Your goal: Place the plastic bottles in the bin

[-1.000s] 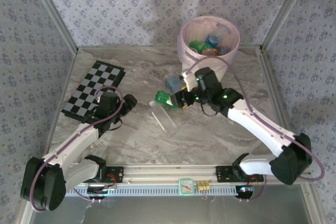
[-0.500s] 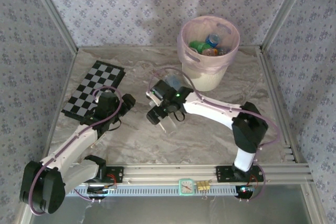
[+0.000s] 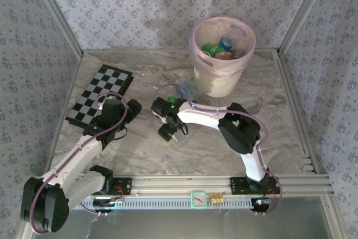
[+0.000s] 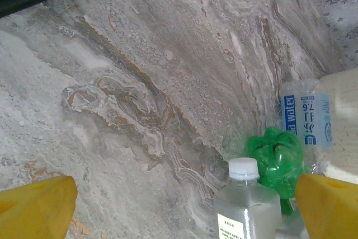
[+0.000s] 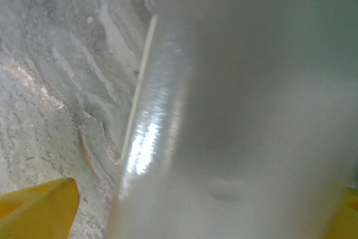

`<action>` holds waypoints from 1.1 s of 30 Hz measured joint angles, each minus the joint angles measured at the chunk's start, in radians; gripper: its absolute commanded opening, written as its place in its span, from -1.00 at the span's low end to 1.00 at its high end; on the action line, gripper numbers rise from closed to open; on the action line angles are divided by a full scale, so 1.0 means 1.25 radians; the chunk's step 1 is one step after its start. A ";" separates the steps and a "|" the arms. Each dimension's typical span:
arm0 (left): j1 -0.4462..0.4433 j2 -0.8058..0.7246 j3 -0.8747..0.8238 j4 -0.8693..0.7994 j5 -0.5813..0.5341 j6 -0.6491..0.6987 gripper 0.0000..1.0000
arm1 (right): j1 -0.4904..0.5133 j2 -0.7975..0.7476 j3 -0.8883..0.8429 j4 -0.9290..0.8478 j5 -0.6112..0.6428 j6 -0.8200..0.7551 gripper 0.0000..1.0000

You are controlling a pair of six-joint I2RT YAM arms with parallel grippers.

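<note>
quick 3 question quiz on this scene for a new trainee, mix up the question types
1. True or false: the round white bin lined with a pale pink bag already holds plastic bottles.
2. In the left wrist view, the cap on the clear plastic bottle nearest the camera is: A white, B blue, C red.
3. Are the jaws of the left end effector open or shut?

Key: 1 true; 2 A; 3 open

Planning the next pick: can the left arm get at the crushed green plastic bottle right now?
Probably yes: the left gripper is open, facing the green bottle, though a clear white-capped plastic bottle lies partly in front.
</note>
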 measured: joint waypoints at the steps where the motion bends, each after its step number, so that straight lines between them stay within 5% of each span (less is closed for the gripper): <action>1: 0.000 0.000 0.000 0.000 0.000 0.000 1.00 | 0.002 0.005 0.000 0.000 0.000 0.002 0.58; 8: 0.000 -0.007 -0.006 -0.005 -0.003 0.000 1.00 | 0.003 0.011 0.007 -0.002 -0.003 0.010 0.15; 20: 0.000 -0.011 -0.009 -0.015 -0.006 0.000 1.00 | -0.017 -0.090 -0.020 0.071 -0.113 0.002 0.04; 33: 0.005 -0.011 -0.013 -0.014 -0.005 0.000 1.00 | -0.248 -0.333 -0.006 0.262 -0.383 -0.011 0.01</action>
